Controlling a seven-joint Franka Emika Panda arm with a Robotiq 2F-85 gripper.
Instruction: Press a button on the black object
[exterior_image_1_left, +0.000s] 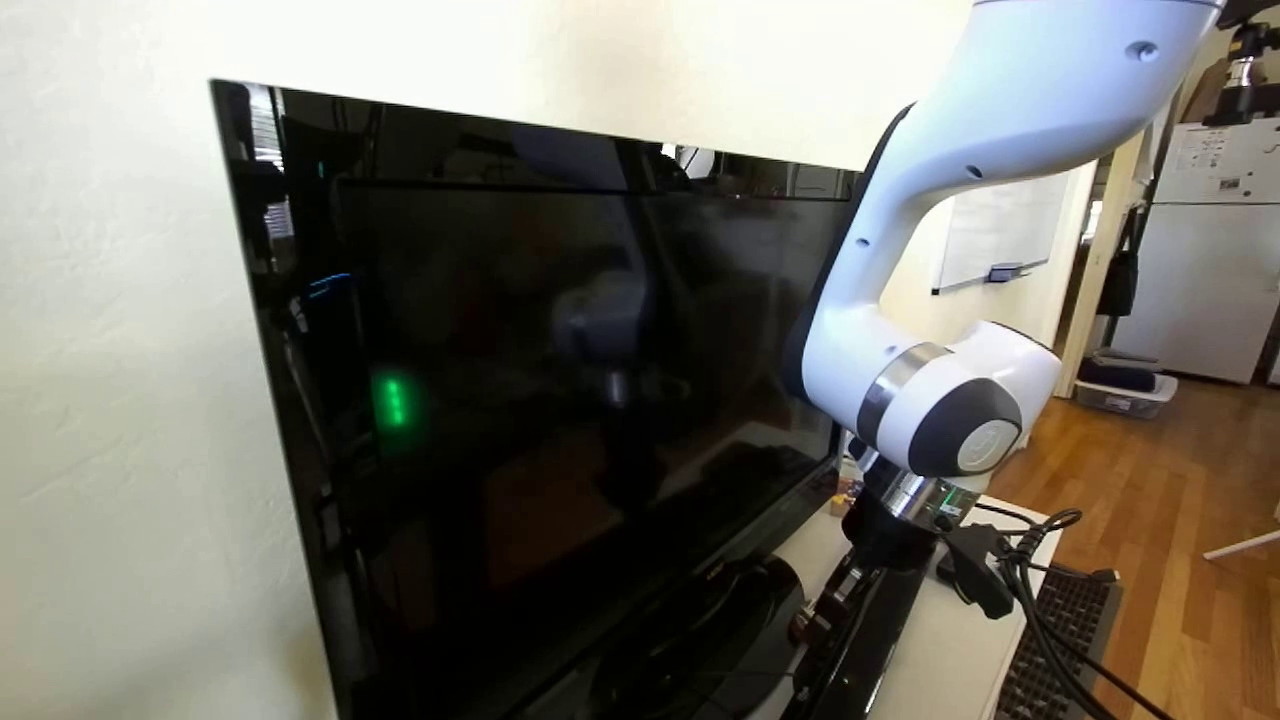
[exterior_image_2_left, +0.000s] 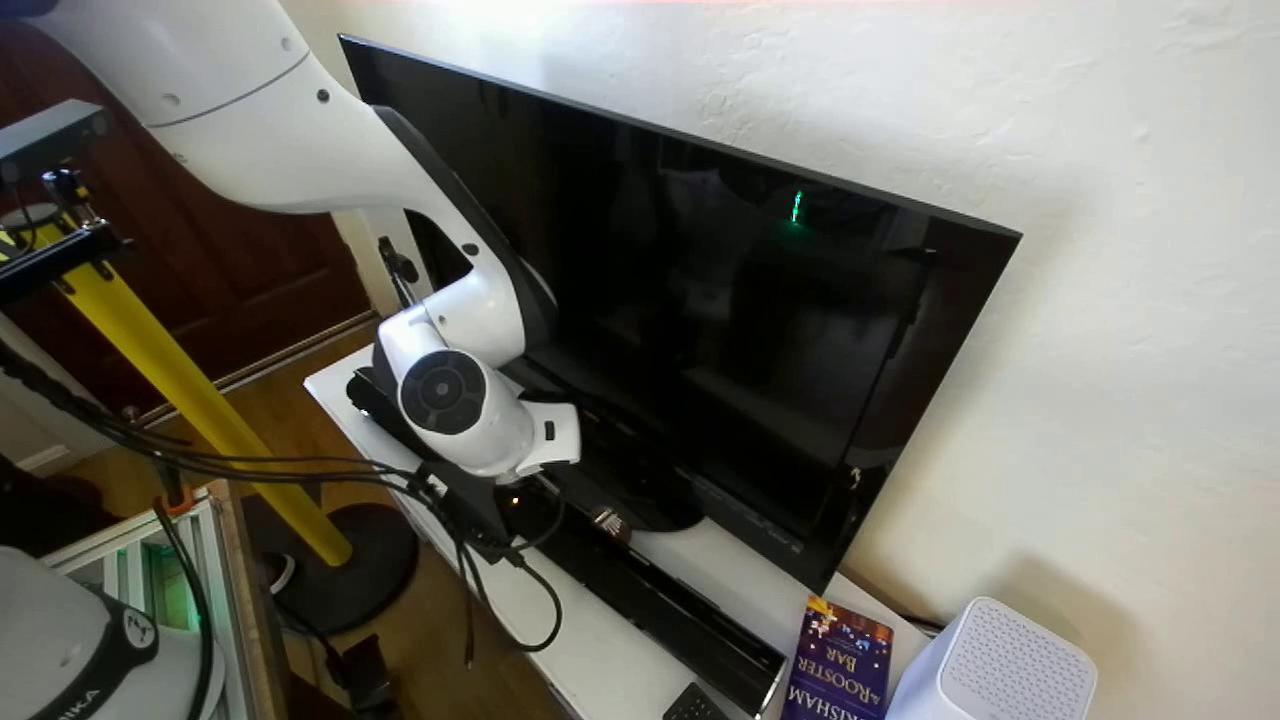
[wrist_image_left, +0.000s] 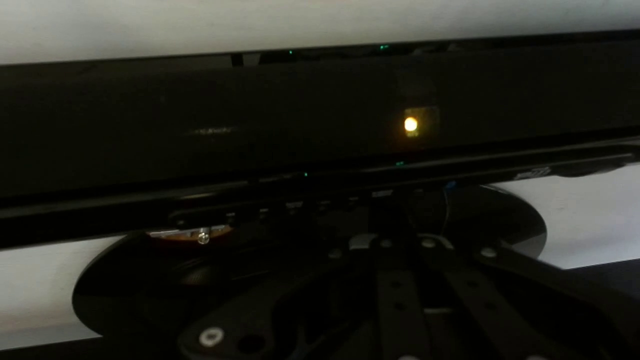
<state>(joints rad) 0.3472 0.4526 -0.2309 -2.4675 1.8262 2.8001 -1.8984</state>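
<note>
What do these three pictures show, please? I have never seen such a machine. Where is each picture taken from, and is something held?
The white jointed machine is a robot arm; its end effector works like a hand. Both exterior views come from cameras standing apart from the robot. The wrist view comes from the arm's own wrist, looking past the end effector down at a long black bar by a large black television. The television stands on a white surface. In front of it lies the long black bar, and beyond the bar's end are a book and a white box with small holes. The end effector is shut, and I see nothing held.
</note>
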